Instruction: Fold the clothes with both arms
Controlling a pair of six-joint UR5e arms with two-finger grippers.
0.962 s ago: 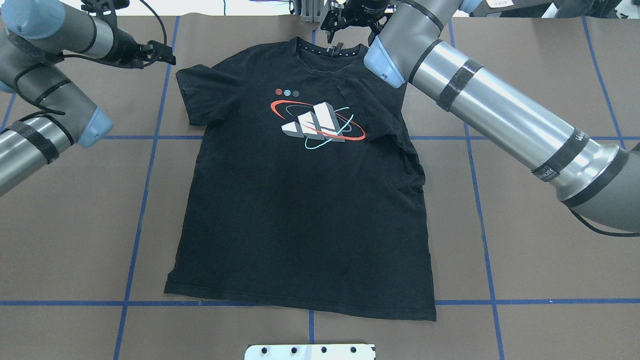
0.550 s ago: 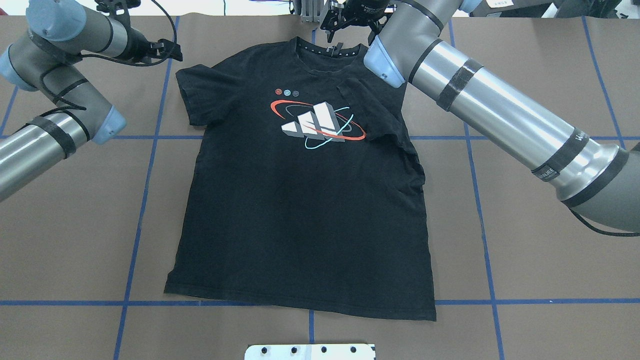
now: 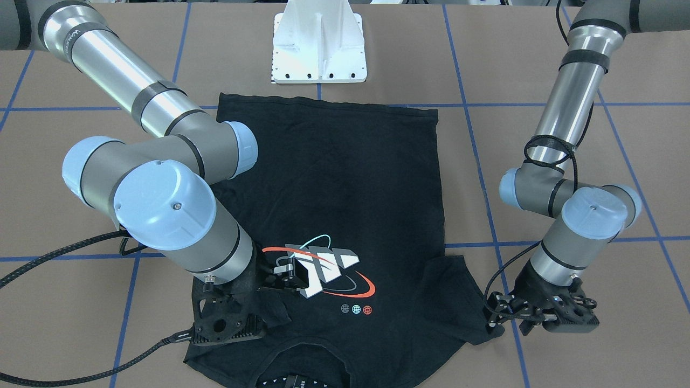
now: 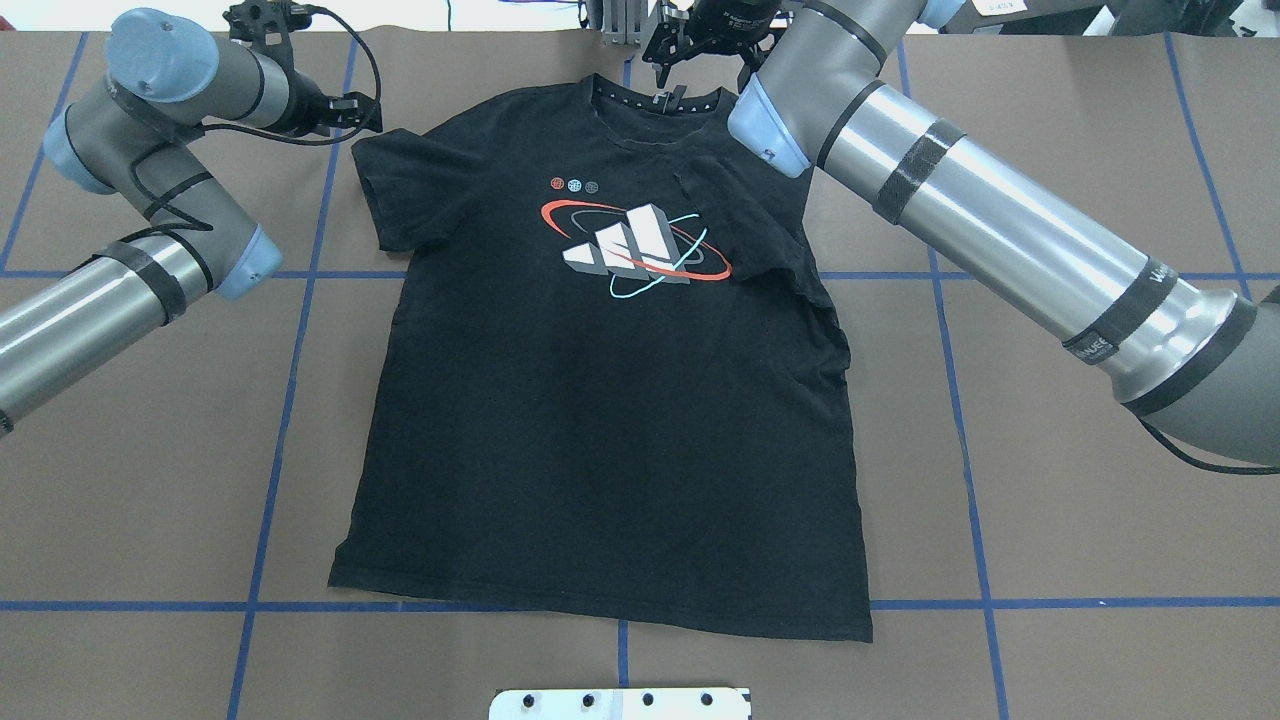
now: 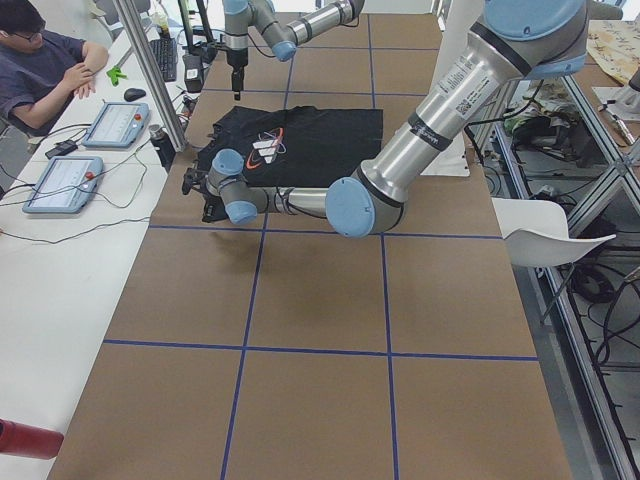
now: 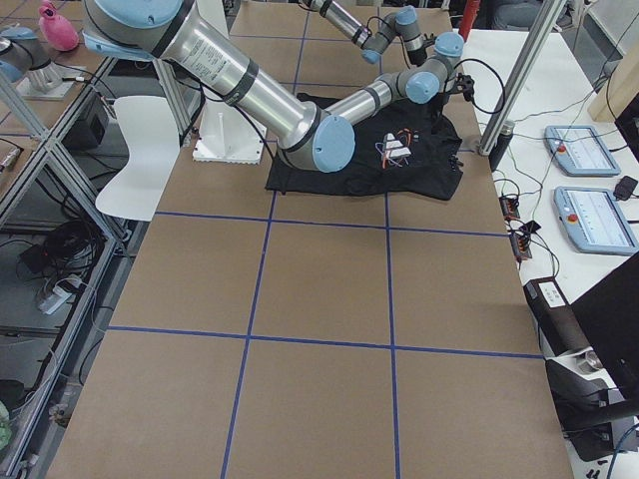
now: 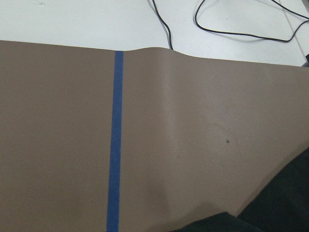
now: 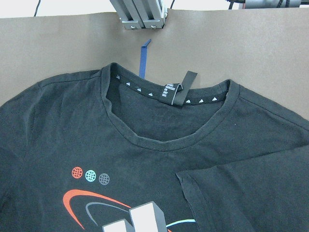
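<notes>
The black T-shirt (image 4: 600, 430) lies flat on the brown table, print up, collar at the far side. Its sleeve on the robot's right is folded inward over the chest (image 4: 740, 225). My left gripper (image 4: 368, 112) hovers low beside the spread left sleeve (image 3: 474, 307), its fingers apart and holding nothing. In the left wrist view only a corner of black cloth (image 7: 285, 203) shows. My right gripper (image 4: 700, 75) hangs open above the collar, and its wrist view looks down on the neckline and tag (image 8: 181, 89).
A white mount plate (image 3: 318, 48) stands just beyond the shirt's hem on the robot's side. Blue tape lines (image 4: 290, 380) grid the table. An aluminium post (image 8: 142, 14) rises behind the collar. A person (image 5: 40, 60) sits at a side desk with tablets.
My left arm has swung right, bringing its gripper up to the left sleeve's edge. The right arm and the shirt have stayed put.
</notes>
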